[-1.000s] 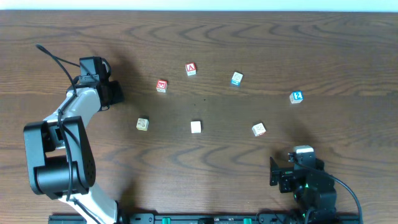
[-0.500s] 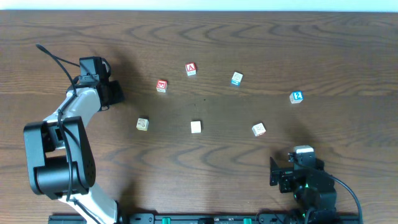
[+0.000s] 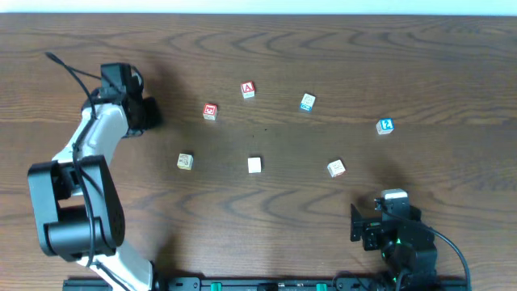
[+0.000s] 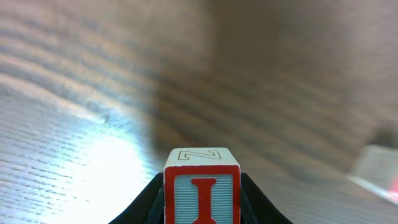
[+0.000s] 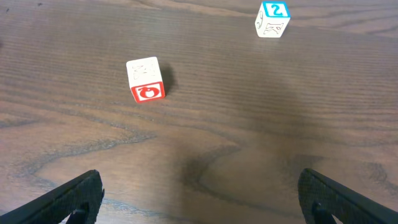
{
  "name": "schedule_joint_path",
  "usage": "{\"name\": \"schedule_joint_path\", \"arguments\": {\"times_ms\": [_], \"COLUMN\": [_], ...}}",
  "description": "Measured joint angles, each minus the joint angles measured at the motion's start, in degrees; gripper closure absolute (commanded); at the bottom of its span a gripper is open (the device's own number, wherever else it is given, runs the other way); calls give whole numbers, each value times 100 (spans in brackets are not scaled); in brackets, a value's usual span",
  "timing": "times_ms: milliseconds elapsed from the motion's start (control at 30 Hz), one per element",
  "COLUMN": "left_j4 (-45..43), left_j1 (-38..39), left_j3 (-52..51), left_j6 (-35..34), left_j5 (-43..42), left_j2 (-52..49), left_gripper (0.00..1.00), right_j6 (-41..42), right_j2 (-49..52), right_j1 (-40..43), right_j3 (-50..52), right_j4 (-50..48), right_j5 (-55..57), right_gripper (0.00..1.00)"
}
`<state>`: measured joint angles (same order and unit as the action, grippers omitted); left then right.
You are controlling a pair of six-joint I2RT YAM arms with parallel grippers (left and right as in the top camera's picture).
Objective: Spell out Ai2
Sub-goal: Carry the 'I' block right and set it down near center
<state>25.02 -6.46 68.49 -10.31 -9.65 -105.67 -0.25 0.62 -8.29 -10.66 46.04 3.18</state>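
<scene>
At far left of the table (image 3: 452,65), your L claw (image 3: 148,115) pinches the I block (image 4: 201,190), R claw (image 5: 202,194) sits spread near-right, w/ A block (image 3: 248,90) & 2 block (image 3: 384,125) loose, well apart.

Your left arm (image 3: 77,206) is made of bulky black joint housings joined by a white link (image 3: 93,137), with a thin black cable (image 3: 65,71) running off its wrist. Your right arm (image 3: 404,246) is black, with a grey cap (image 3: 393,195), a small green light (image 3: 396,241) and matte black fingers (image 5: 74,198).
</scene>
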Motion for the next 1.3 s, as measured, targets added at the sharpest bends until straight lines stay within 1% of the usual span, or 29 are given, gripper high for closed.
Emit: {"name": "schedule_joint_path", "arguments": {"times_ms": [133, 267, 400, 500, 667, 933, 1167, 1300], "left_j4": [-33, -326, -625, -675, -693, -807, -833, -852], "left_j1": [610, 1692, 2699, 3143, 3521, 3926, 3958, 3958], "left_j3": [404, 632, 645, 645, 638, 638, 638, 638], "left_j6": [-28, 24, 24, 24, 22, -79, -743, -957], "left_j5": [94, 286, 479, 566, 693, 933, 1021, 1032], "left_j2": [411, 627, 417, -9, -612, -754, -975, -975], "left_gripper": [94, 94, 94, 94, 94, 94, 94, 94], "right_j6": [0, 0, 0, 0, 0, 0, 0, 0], "right_j2": [0, 0, 0, 0, 0, 0, 0, 0], "right_j1": [0, 0, 0, 0, 0, 0, 0, 0], "right_j3": [2, 0, 0, 0, 0, 0, 0, 0], "right_j4": [0, 0, 0, 0, 0, 0, 0, 0], "right_j5": [-2, -2, 0, 0, 0, 0, 0, 0], "right_gripper": [1, 1, 1, 1, 1, 1, 1, 1]}}
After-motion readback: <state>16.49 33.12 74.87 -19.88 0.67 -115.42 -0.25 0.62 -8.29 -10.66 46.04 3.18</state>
